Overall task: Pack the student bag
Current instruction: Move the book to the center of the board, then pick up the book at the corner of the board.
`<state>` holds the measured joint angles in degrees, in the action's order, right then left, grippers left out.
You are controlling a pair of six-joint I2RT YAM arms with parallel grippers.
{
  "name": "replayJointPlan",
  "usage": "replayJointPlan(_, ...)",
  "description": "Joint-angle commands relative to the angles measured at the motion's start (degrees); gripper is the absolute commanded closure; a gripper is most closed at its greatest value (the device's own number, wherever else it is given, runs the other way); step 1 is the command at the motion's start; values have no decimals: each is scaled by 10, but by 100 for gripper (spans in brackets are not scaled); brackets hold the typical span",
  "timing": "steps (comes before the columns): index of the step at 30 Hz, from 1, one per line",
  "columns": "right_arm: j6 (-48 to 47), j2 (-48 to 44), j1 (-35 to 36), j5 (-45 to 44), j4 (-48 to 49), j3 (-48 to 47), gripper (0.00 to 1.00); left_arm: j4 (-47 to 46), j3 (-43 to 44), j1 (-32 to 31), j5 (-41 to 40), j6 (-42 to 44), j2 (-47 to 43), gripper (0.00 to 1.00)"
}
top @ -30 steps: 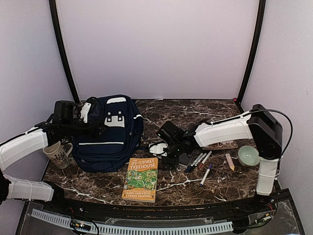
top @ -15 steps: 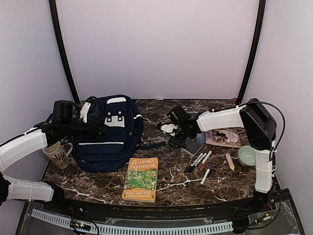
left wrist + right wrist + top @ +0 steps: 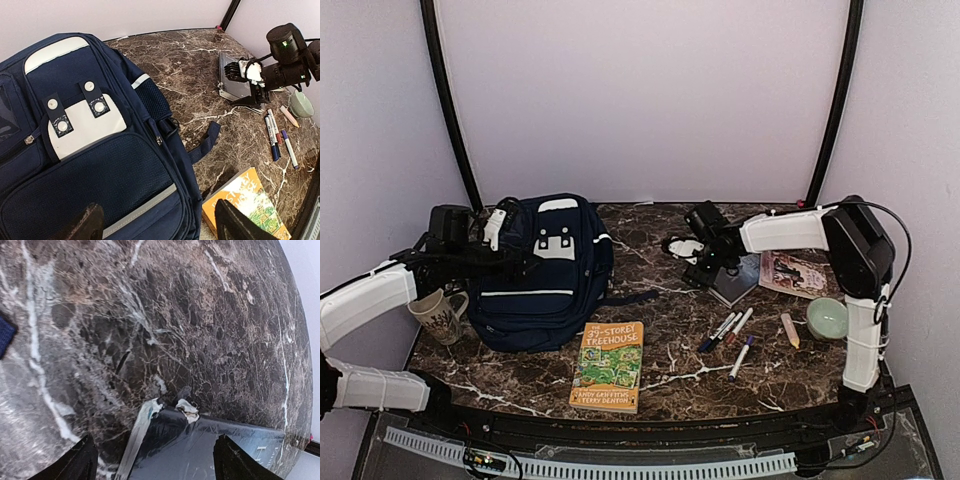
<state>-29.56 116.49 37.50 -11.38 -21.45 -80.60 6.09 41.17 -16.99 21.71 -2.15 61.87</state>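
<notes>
From above, the student bag (image 3: 545, 275) lies flat at the table's left with the left gripper (image 3: 505, 262) over it; since 1 s ago the right gripper (image 3: 705, 262) has moved a dark notebook (image 3: 735, 280) back and rightward. The left wrist view shows soft, floppy fabric, probably best taken by its zip edge or strap, fingers spread wide and empty. The right wrist view shows the fingers spread open over the notebook on the marble

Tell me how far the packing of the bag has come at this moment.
Nothing looks packed: the navy-blue fabric backpack looks closed. In hand: nothing; a dark grey notebook lies under the open right gripper. Left on the marble: the orange paperback book, markers, mug, and more.
</notes>
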Motion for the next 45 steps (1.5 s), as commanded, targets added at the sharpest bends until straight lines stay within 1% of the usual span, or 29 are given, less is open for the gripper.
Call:
replayJointPlan(1,30,-83,0,76,-39,-14,19,2,-3,0,13,1,4,21)
replayJointPlan(4,37,-121,-4,108,-65,-15,17,6,1,-1,13,-8,5,21)
replayJointPlan(6,37,-142,-4,119,-85,-7,17,6,5,-9,23,-37,5,21)
replayJointPlan(8,37,-170,-4,138,-104,10,18,23,15,-32,21,-61,9,22)
replayJointPlan(11,26,-212,-4,188,-113,58,19,74,43,-80,17,-86,23,24)
replayJointPlan(14,26,-245,-4,237,-107,105,21,133,64,-122,-8,-113,31,24)
replayJointPlan(17,33,-268,-2,283,-98,140,23,177,78,-153,-11,-157,33,24)
replayJointPlan(21,57,-281,-2,337,-46,198,26,212,77,-204,-4,-207,39,24)
replayJointPlan(25,76,-281,-1,362,-4,233,28,239,74,-266,-15,-244,65,24)
replayJointPlan(28,76,-280,-1,375,7,247,29,255,70,-312,-22,-261,99,24)
replayJointPlan(30,78,-283,-1,374,14,254,29,254,65,-342,-29,-272,121,23)
replayJointPlan(32,77,-286,-1,380,18,262,30,240,56,-357,-32,-284,137,22)
replayJointPlan(38,77,-289,-1,391,24,274,30,175,36,-369,-23,-306,187,21)
replayJointPlan(45,82,-290,-1,395,21,275,30,129,50,-379,-31,-317,255,20)
